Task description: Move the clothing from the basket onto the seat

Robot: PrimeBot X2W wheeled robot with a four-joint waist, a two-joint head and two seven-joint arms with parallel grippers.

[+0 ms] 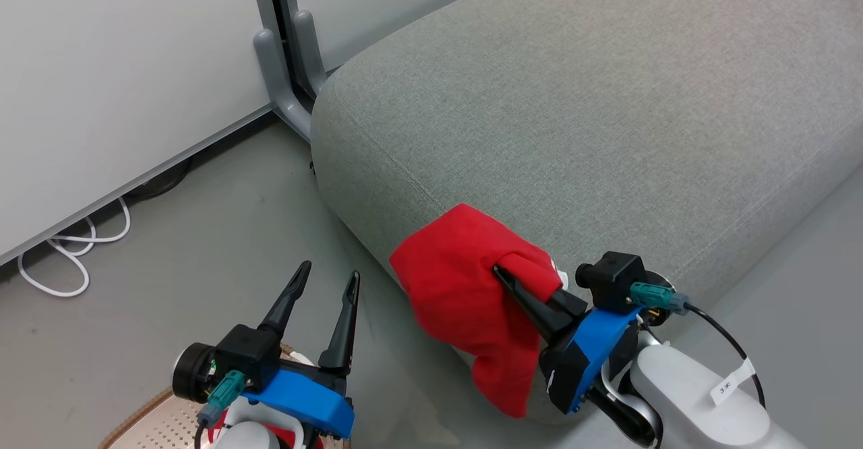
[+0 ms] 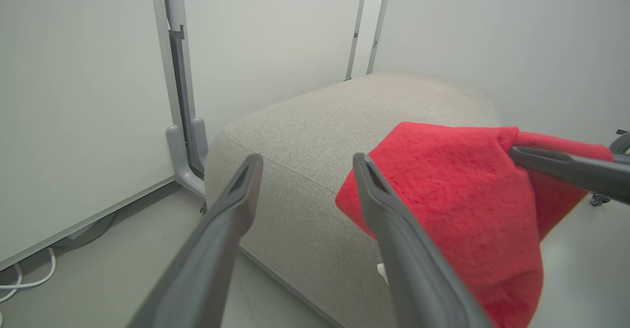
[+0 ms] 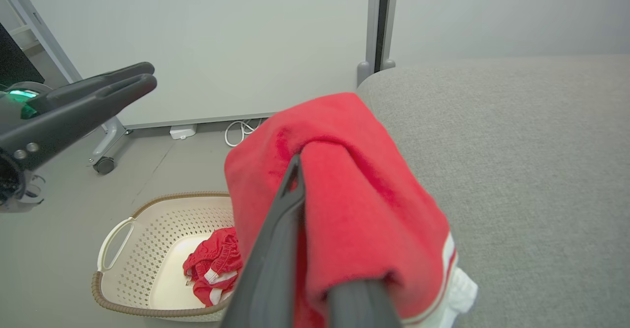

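My right gripper (image 1: 502, 270) is shut on a red garment (image 1: 465, 301), which hangs over the front edge of the grey seat (image 1: 573, 112). In the right wrist view the red garment (image 3: 354, 195) drapes over the right finger only, its white trim showing at the lower right. A second red garment (image 3: 214, 266) lies crumpled inside the cream basket (image 3: 142, 229) on the floor. My left gripper (image 1: 330, 277) stands open with nothing in it, left of the held garment and above the basket rim (image 1: 145, 408). In the left wrist view its fingers (image 2: 236, 195) frame the seat (image 2: 315, 121) and the red garment (image 2: 457, 195).
White wall panels on grey metal feet (image 1: 283, 65) stand behind the seat's left end. A white cable (image 1: 74, 247) loops on the grey floor by the wall. A castor wheel (image 3: 103, 164) rests on the floor beyond the basket.
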